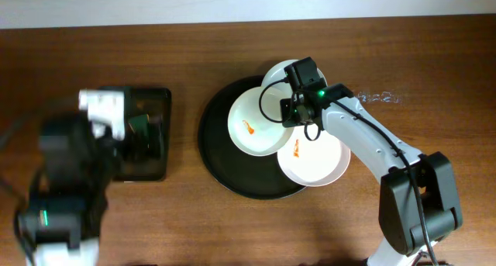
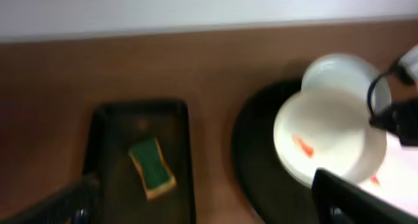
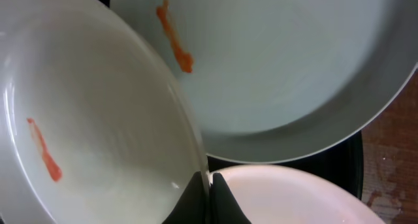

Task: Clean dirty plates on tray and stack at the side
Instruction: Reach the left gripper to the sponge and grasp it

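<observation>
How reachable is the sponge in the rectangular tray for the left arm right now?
Probably yes: the sponge lies uncovered in the rectangular tray, below the open left pincer.

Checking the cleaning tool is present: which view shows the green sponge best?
Left wrist: the sponge lies fully visible in the small rectangular tray. Overhead, the blurred left arm largely hides it. The right wrist view shows only plates.

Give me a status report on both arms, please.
Left gripper open, high above the sponge. Right gripper shut on rim of middle plate. Three plates overlapping on round tray, two smeared. Nothing blocking.
</observation>
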